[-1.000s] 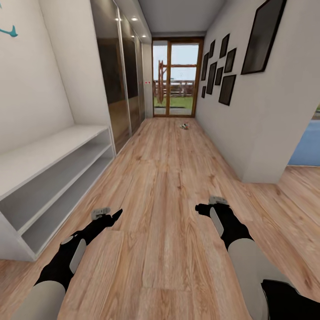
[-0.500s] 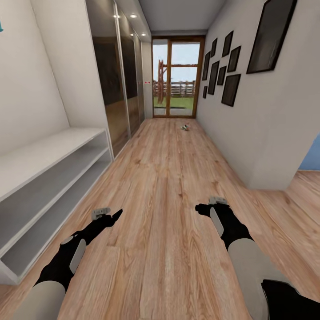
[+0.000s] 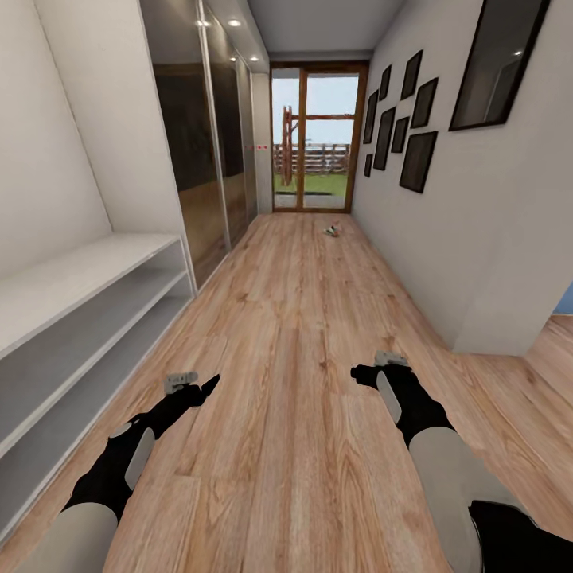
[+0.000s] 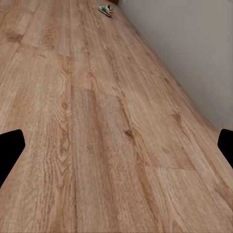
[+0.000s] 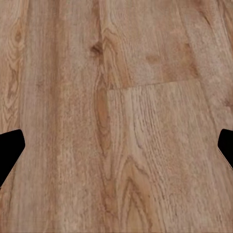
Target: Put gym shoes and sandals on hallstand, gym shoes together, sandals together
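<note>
The corridor floor (image 3: 302, 334) runs far ahead of both arms, a long white bench (image 3: 72, 318) lies beside the left gripper (image 3: 208, 385), whose fingers stand spread and empty like the right gripper (image 3: 356, 372), and one gym shoe (image 3: 331, 230) lies far ahead by the glass door (image 3: 312, 139).

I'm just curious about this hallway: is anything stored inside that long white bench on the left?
The white bench looks bare on its top board and on the visible part of its open tiers. The deeper back of the tiers is hidden from the head camera, so that cannot be told.
</note>
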Controlling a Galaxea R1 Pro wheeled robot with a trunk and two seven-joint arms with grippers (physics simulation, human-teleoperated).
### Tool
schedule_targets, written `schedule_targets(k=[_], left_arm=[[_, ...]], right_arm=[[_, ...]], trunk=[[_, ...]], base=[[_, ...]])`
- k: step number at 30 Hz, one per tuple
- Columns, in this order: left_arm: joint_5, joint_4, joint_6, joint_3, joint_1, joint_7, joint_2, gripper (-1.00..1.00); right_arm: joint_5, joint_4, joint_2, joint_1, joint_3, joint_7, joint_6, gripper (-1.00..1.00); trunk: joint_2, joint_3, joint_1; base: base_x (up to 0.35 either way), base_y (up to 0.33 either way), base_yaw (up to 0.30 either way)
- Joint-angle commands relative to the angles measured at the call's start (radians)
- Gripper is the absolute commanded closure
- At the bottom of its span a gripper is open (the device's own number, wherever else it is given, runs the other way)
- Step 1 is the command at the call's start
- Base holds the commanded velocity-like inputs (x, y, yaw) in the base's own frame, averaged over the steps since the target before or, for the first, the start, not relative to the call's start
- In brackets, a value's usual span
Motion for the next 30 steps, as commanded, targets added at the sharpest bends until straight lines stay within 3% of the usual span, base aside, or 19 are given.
schedule_targets(k=[1, 18, 19, 24, 30], left_arm=[[0.009, 0.000, 0.007, 0.002, 0.000, -0.006, 0.000, -1.00], [0.009, 0.000, 0.007, 0.002, 0.000, -0.005, 0.001, -1.00], [0.009, 0.000, 0.007, 0.002, 0.000, -0.005, 0.001, -1.00], [0.009, 0.000, 0.007, 0.002, -0.001, -0.006, 0.001, -1.00], [0.009, 0.000, 0.007, 0.002, -0.001, -0.006, 0.001, -1.00]], right_arm=[[-0.005, -0.001, 0.001, 0.000, -0.003, -0.004, 0.004, -1.00], [-0.004, -0.001, 0.001, 0.000, -0.003, -0.005, 0.004, -1.00], [-0.004, -0.001, 0.001, 0.000, -0.003, -0.005, -0.024, -1.00], [-0.004, -0.001, 0.001, 0.000, -0.002, -0.007, -0.329, -1.00], [-0.005, -0.001, 0.001, -0.001, -0.002, -0.007, -0.407, -1.00]], trunk=[[0.000, -0.001, 0.000], [0.000, -0.001, 0.000], [0.000, -0.001, 0.000], [0.000, -0.001, 0.000], [0.000, -0.001, 0.000]], base=[[0.349, -0.079, 0.000], [0.348, -0.079, 0.000], [0.348, -0.080, 0.000], [0.348, -0.080, 0.000], [0.349, -0.080, 0.000]])
